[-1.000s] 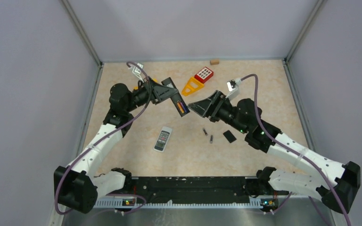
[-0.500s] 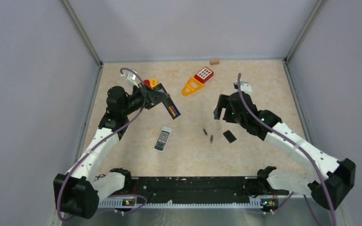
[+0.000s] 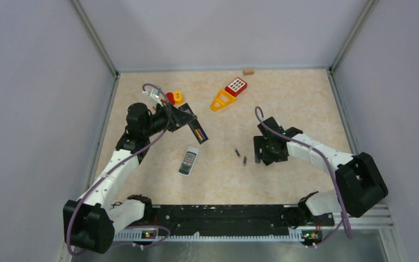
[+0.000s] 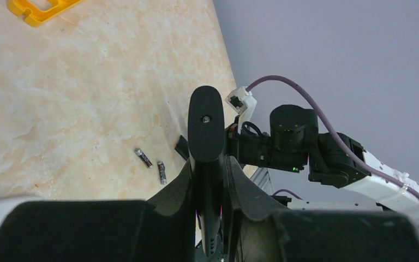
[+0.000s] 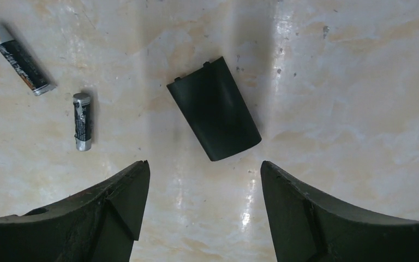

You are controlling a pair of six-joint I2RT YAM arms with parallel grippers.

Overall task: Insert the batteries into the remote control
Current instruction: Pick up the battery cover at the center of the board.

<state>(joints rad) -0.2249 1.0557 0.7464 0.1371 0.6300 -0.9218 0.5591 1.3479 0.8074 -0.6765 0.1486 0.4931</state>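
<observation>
Top external view takes in a beige, marbled tabletop [image 3: 294, 98] boxed in on three sides by plain lilac-grey walls [image 3: 223, 33], with metal posts [image 3: 95, 38] rising at the far corners. A black rail [image 3: 218, 214] runs along the near edge and carries both arm bases.

The left gripper [image 3: 186, 118] is raised over the far-left part of the table, its jaws closed narrowly on a black remote control [image 3: 196, 129]. The remote's open compartment faces up, with an orange-brown battery [image 3: 197, 132] and a purplish-blue battery [image 3: 200, 131] lying in it side by side. From the left wrist, the remote shows edge-on, pinched between the two fingers [image 4: 234, 180].

The right gripper [image 5: 202, 169] hangs low over the table right of centre. Its jaws are spread wide and hold nothing. A black battery cover [image 5: 214, 109] lies flat on the surface just ahead of them.

Two loose batteries rest on the table close beside the cover and apart from each other: a dark battery [image 5: 19, 57] and a shorter grey battery [image 5: 82, 121].

A white remote [image 3: 188, 161] lies flat near the centre. Toward the back are a yellow triangle toy [image 3: 222, 100], a red keypad toy [image 3: 236, 86] touching it, and a small wooden block [image 3: 247, 71] by the far wall.
</observation>
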